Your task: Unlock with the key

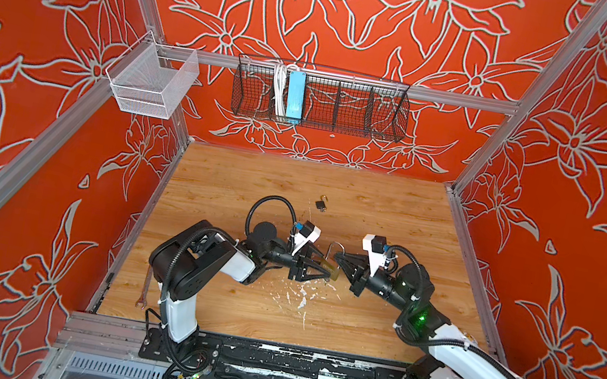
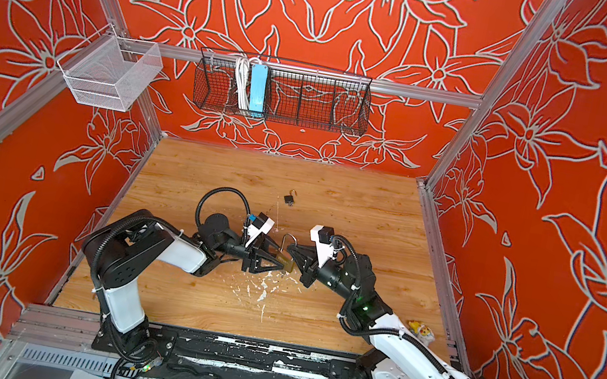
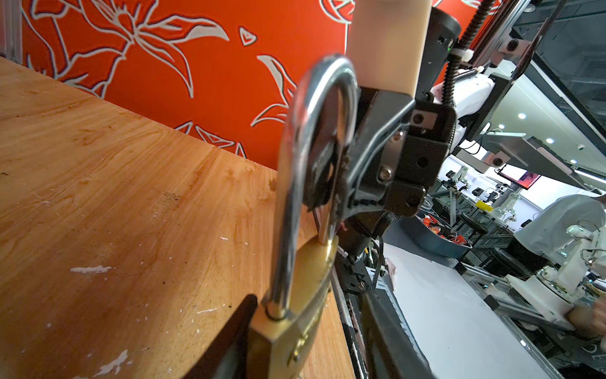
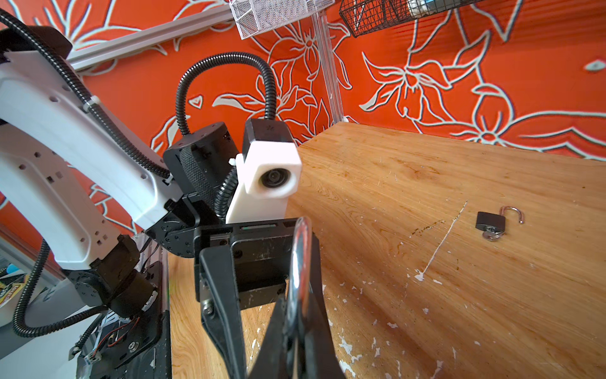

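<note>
brass padlock [image 1: 335,273] was pinched at shackle [image 3: 288,183] by right gripper [image 1: 340,259] | left gripper's [image 1: 323,269] grip couldn't be told | probably still locked, no key seen in it

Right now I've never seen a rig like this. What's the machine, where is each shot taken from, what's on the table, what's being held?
Two robot arms, left and right, work over a wooden table. The two near-identical overhead pictures come from one twin-lens camera above; the other two from a camera on each arm's wrist. Between the arms is a brass padlock. The right claw is pinched shut on its steel shackle. The left claw sits around the brass body; whether it grips yet, I cannot tell. Farther back lies a small black padlock, shackle open, a key at its base. A wrench lies by the table's left edge.
</note>
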You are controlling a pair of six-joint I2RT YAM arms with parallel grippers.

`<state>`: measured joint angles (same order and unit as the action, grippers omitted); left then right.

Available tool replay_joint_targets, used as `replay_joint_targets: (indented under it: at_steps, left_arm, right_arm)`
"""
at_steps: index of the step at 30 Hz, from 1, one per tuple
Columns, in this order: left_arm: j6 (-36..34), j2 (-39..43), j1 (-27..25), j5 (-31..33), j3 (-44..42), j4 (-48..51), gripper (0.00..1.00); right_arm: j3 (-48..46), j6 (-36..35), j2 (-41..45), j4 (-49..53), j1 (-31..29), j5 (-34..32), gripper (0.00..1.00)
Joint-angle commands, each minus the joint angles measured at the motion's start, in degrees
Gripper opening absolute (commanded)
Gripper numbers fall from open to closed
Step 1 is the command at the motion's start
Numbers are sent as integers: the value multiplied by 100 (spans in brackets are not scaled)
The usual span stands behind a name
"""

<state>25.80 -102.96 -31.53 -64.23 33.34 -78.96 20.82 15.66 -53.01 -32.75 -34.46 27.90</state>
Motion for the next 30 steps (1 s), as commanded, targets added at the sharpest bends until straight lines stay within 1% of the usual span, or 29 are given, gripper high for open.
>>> replay_joint_targets:
  at_steps: [1, 6, 13, 19, 24, 28, 29, 30]
  left_arm:
    - [38, -54, -53, -173, 109, -138, 46]
    - [57, -61, -64, -196, 138, -94, 42]
    - [84, -101, -73, -239, 190, -58, 30]
    - [103, -100, -82, -257, 196, -102, 17]
    - [194, -104, -82, -183, 223, -68, 1]
    - [597, -89, -73, 12, 390, 224, 0]
    - [718, -57, -73, 116, 455, 360, 0]
    - [820, -5, -73, 280, 471, 491, 0]
  right_arm:
    - [19, 60, 98, -425, 35, -126, 0]
    - [17, 51, 97, -410, 36, -165, 0]
    - [19, 43, 140, -300, 52, -356, 0]
    - [10, 46, 188, -239, 62, -531, 0]
    - [-7, 77, 186, -200, 71, -708, 0]
    - [-29, 121, 210, -141, 64, -983, 0]
    - [-25, 130, 233, -82, 68, -1106, 3]
    - [-18, 138, 267, 16, 66, -1282, 24]
